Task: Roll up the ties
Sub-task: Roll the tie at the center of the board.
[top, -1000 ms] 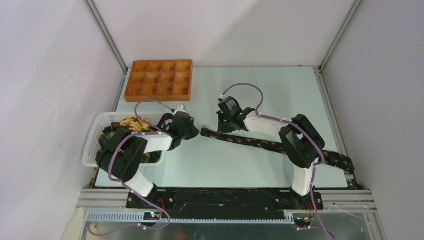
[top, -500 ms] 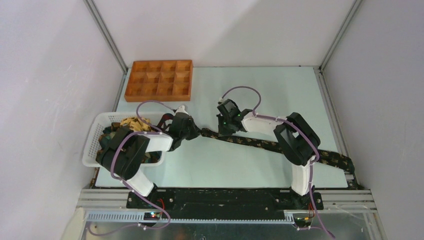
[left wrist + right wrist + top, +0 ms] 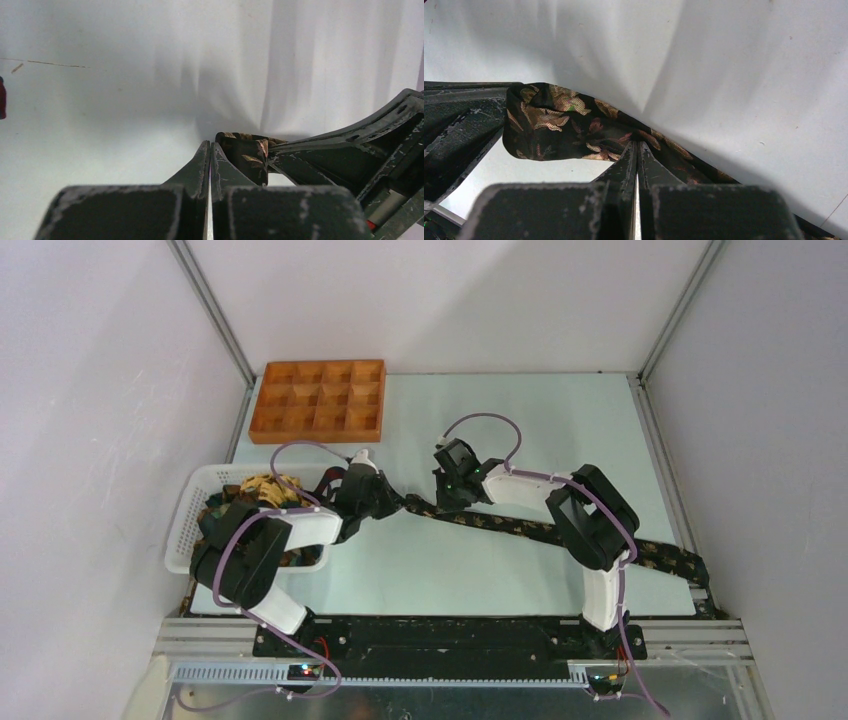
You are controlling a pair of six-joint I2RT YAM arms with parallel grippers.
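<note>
Top external view: the tie (image 3: 510,527) is laid on the bench (image 3: 520,430), its long axis slanting from the near right edge away leftward to a folded end at mid-bench. There the left jaws are closed just left of the fold, and the right jaws are closed against its right side. Whether fabric is pinched cannot be told. The left jaws are judged nearer the tip.
</note>
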